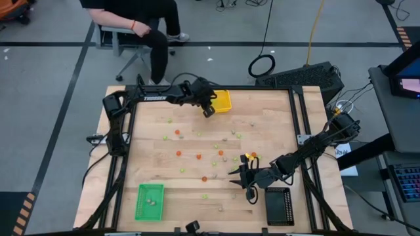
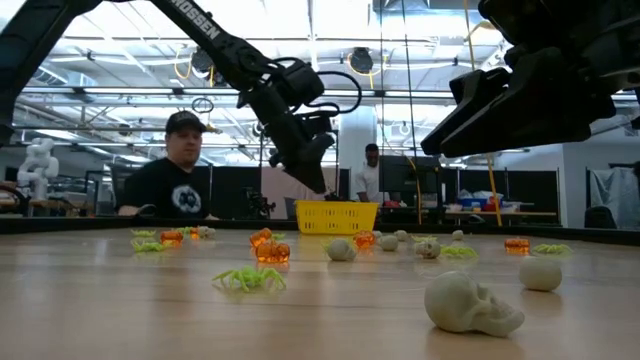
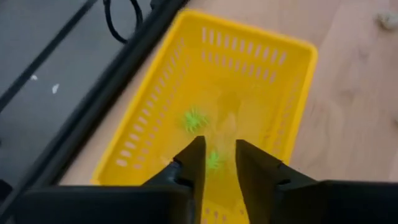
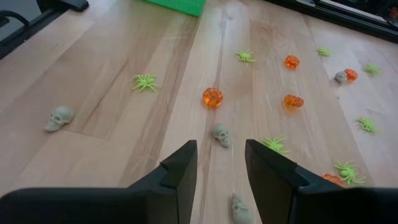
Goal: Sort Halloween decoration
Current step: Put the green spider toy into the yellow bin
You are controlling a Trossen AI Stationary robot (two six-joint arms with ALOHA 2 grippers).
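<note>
High view looks straight down on a wooden table (image 1: 197, 190) with a black frame around its edge. White letters run along the left arm. In the low view only the end, "OSSEN", can be read; the start is cut off.

The left gripper (image 1: 208, 110) hangs over the yellow tray (image 1: 223, 100), which sits at the far edge of the table. In the left wrist view its two fingers (image 3: 194, 163) stand a little apart with nothing between them. Two light green spiders (image 3: 194, 118) lie inside the yellow tray, and they look blurry.

The right gripper (image 1: 238, 172) is low over the near right part of the table, just beside the black tray (image 1: 278, 206). Its fingers (image 4: 184, 167) are apart and hold nothing. A pale skull (image 4: 220, 134) lies on the wood just past them. Another skull is half hidden between the fingers.

The Halloween decoration (image 1: 199, 157) is spread over the middle of the table: orange pumpkins (image 4: 212, 97), green spiders and pale skulls. Most pieces lie apart with bare wood between them, but a few touch or nearly touch.

The green tray (image 1: 149, 201) sits at the near left edge with a few small things in it, too tiny to name. A person sits behind the table, partly cut off.
</note>
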